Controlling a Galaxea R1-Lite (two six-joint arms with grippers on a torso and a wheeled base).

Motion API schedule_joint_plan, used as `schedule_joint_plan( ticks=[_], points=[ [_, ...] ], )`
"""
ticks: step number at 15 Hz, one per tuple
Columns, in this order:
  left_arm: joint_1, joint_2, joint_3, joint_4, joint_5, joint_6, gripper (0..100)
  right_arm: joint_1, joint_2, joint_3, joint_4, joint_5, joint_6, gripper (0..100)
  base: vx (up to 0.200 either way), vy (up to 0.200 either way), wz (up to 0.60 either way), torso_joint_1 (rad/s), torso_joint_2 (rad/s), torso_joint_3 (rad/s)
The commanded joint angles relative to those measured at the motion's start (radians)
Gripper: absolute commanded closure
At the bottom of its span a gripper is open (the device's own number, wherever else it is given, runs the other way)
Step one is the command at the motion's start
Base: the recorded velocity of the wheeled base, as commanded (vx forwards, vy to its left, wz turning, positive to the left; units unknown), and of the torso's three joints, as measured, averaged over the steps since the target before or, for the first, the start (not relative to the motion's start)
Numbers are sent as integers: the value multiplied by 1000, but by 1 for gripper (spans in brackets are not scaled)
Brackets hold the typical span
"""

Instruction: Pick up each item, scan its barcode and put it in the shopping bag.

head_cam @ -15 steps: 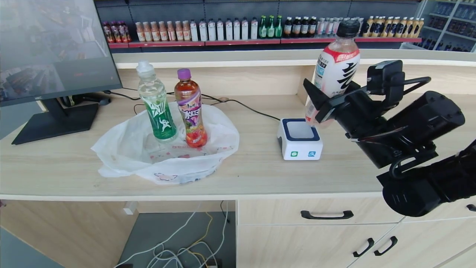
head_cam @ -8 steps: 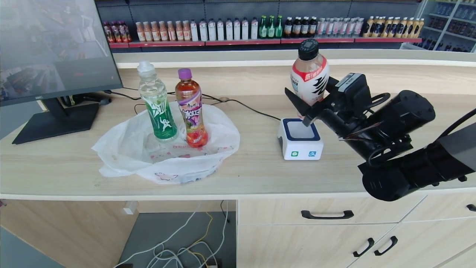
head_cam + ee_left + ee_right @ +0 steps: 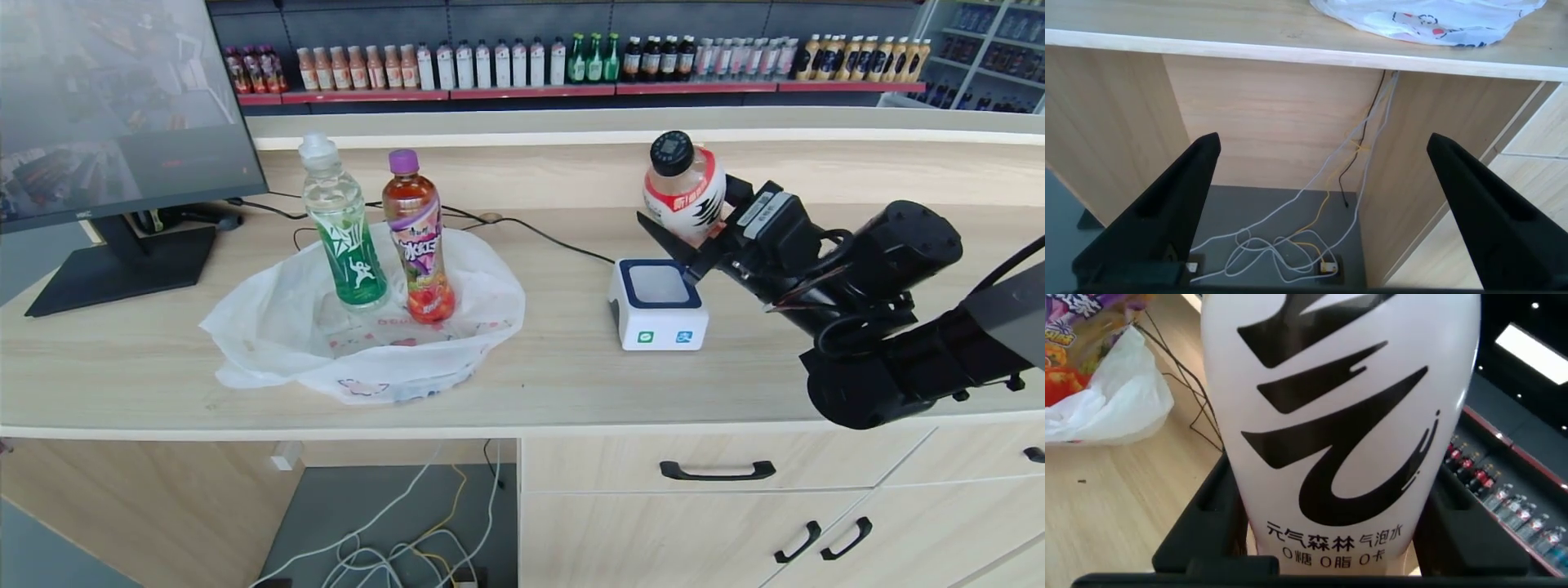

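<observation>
My right gripper (image 3: 700,237) is shut on a white bottle (image 3: 684,192) with a black cap and black brush strokes, tilted toward me just above and behind the white scanner (image 3: 657,305). The right wrist view has the white bottle (image 3: 1343,416) close up between the black fingers (image 3: 1200,531). The white shopping bag (image 3: 367,327) lies open on the counter, with a green bottle (image 3: 343,224) and an orange bottle with a purple cap (image 3: 419,237) standing upright in it. My left gripper (image 3: 1323,220) hangs open below the counter edge, holding nothing.
A monitor (image 3: 114,106) stands at the back left, with cables (image 3: 522,224) running across the counter to the scanner. Drawers (image 3: 718,471) sit under the counter on the right. Bare counter lies in front of the scanner and bag. Shelves of bottles (image 3: 571,61) line the far wall.
The right arm has carried the white bottle left and down, from upright beside the scanner to tilted toward me above it. The bag and its two bottles have not moved.
</observation>
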Motion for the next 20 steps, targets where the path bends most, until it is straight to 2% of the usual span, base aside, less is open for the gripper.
schedule_joint_plan(
  ticks=[1, 4, 6, 12, 20],
  points=[
    [0, 1, 0, 0, 0, 0, 0, 3, -2, -74, -3, 75, -5, 100, 0, 0, 0, 0, 0, 0],
    [0, 0, 0, 0, 0, 0, 0, -6, 7, 1, -3, 178, -94, 100, 0, 0, 0, 0, 0, 0],
    [0, 0, 0, 0, 0, 0, 0, -6, 27, 2, -3, 225, -108, 100, 0, 0, 0, 0, 0, 0],
    [0, 0, 0, 0, 0, 0, 0, -42, 93, -11, -3, 245, -142, 100, 0, 0, 0, 0, 0, 0],
    [0, 0, 0, 0, 0, 0, 0, -17, 132, -10, -3, 251, -177, 100, 0, 0, 0, 0, 0, 0]
  ],
)
